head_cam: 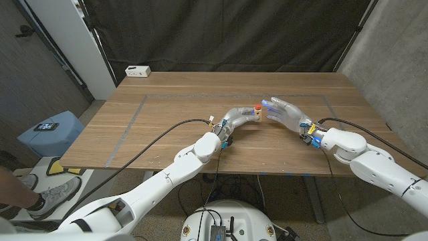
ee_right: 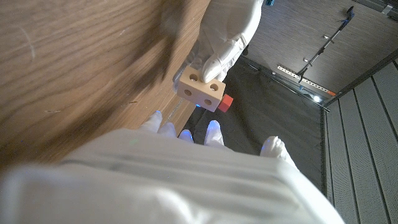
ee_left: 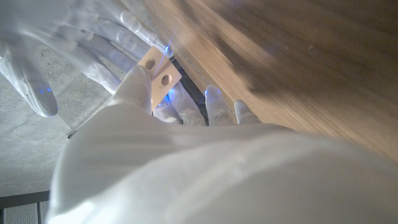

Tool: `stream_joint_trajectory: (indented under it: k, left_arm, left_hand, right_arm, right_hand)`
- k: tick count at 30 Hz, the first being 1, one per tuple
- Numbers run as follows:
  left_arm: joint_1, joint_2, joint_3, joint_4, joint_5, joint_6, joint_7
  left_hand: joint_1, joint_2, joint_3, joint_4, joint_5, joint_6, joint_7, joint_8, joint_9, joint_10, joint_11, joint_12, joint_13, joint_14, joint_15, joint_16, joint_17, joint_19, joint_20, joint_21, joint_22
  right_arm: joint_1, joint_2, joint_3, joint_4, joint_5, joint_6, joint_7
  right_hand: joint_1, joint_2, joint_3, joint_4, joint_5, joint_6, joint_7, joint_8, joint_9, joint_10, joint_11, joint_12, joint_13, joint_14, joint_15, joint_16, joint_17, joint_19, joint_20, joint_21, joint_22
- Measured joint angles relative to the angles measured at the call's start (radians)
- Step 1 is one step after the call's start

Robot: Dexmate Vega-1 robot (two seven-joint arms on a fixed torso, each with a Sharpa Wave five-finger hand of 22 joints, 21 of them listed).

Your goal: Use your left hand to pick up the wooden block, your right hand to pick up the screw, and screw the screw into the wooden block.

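Left robot hand (head_cam: 242, 115) grips wooden block (ee_right: 200, 91) above bench (head_cam: 167, 114), red screw (ee_right: 227, 101) at block's side. Right robot hand (head_cam: 284, 111) just beside, fingers spread; grasp unclear.

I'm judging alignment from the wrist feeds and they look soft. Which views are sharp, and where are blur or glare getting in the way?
Head view: evenly lit and sharp, but the wooden block is tiny.
Left wrist view: left robot hand is a blurred white mass up close, with blue glow near the block; table grain is smeared.
Right wrist view: block is crisp; right robot hand and the table are soft.
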Motion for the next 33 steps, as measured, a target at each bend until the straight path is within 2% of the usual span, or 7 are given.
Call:
stream_joint_trajectory:
  k: [12, 33]
  left_arm:
    - [0.0, -0.002, 0.0, 0.003, 0.0, -0.002, 0.0]
    - [0.003, -0.001, -0.004, -0.001, -0.006, 0.003, 0.003]
  left_hand:
    - [0.0, 0.0, -0.001, -0.001, 0.0, 0.0, 0.0, -0.001, 0.0, -0.003, 0.004, 0.0, 0.0, 0.0, 0.0, 0.0, 0.0, 0.0, 0.0, 0.0, 0.0]
    - [0.0, 0.0, -0.001, -0.001, 0.002, -0.001, -0.001, -0.002, 0.0, -0.003, 0.004, 0.0, 0.0, 0.0, 0.0, 0.0, 0.0, 0.0, 0.0, 0.0, 0.0]
  right_arm:
    - [0.024, 0.008, -0.023, 0.009, -0.002, -0.002, 0.017]
    - [0.013, -0.002, -0.028, -0.011, -0.001, 0.0, 0.012]
  right_hand:
    - [0.0, 0.0, 0.0, 0.0, 0.0, 0.012, -0.004, 0.012, 0.0, 0.0, 0.0, 0.0, 0.0, 0.0, 0.0, 0.0, 0.0, 0.0, 0.0, 0.0, 0.0]
    - [0.0, 0.0, 0.0, 0.0, 0.0, 0.045, -0.002, 0.023, 0.0, 0.0, 0.0, 0.0, 0.0, 0.0, 0.0, 0.0, 0.0, -0.005, 0.005, 0.0, 0.0]
